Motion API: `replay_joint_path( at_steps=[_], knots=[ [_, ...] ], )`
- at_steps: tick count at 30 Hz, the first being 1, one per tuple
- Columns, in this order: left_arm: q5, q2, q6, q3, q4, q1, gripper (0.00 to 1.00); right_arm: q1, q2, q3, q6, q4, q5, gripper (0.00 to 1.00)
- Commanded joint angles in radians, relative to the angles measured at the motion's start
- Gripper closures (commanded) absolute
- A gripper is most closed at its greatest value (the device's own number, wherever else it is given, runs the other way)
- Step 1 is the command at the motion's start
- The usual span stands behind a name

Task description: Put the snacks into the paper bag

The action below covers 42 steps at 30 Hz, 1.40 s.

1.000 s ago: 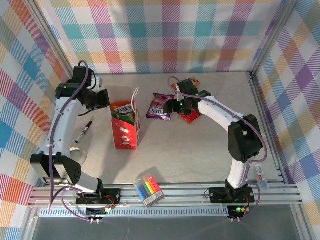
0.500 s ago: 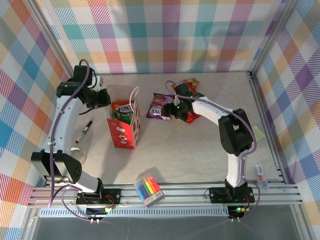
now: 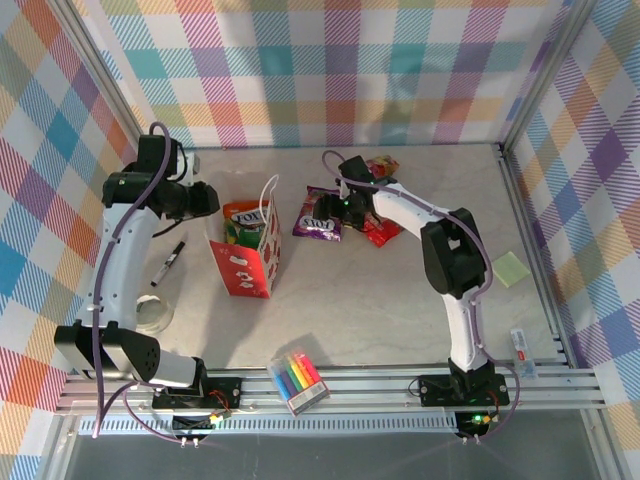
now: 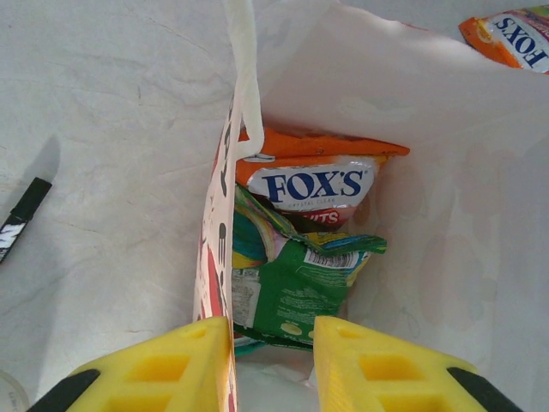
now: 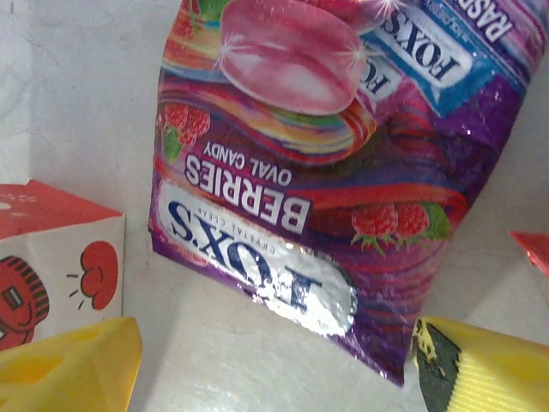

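Right wrist: purple packet [image 5: 334,172] lies flat, lengthwise up-frame, its lettering inverted.

Top external view taken from above and behind arm bases, tilted down and forward; whole table [image 3: 380,290] covered from far off. Left wrist view aimed almost straight down into open mouth of paper bag [image 4: 446,129] — very near, own yellow fingers [image 4: 163,365] framed at bottom edge. Right wrist view set close above purple packet [image 5: 343,172], bag corner caught at lower left. Bag shared by all three views; purple packet shared by top and right wrist views.
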Motion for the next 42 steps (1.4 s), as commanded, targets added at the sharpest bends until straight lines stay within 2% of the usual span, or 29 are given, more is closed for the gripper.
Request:
replay_joint_path(
  at_steps=[1, 10, 27, 35, 38, 42],
  knots=[
    [-0.018, -0.026, 0.021, -0.022, -0.027, 0.007, 0.68, -0.006, 0.029, 0.037, 0.005, -0.056, 0.022, 0.17],
    [-0.023, -0.027, 0.023, -0.030, -0.022, 0.008, 0.66, -0.006, 0.031, 0.006, 0.018, -0.062, 0.047, 0.15],
    [-0.032, -0.044, 0.022, -0.028, -0.035, 0.008, 0.65, -0.005, 0.118, 0.079, 0.072, -0.017, -0.005, 0.16],
    [-0.034, -0.035, 0.020, -0.052, -0.024, 0.008, 0.64, 0.008, 0.153, 0.125, 0.094, -0.029, -0.019, 0.20],
    [-0.037, -0.036, 0.022, -0.058, -0.023, 0.008, 0.64, 0.011, 0.166, 0.139, 0.102, -0.033, -0.017, 0.25],
    [-0.037, -0.038, 0.022, -0.063, -0.022, 0.008, 0.64, 0.016, 0.181, 0.158, 0.100, -0.057, 0.003, 0.43]
  ],
)
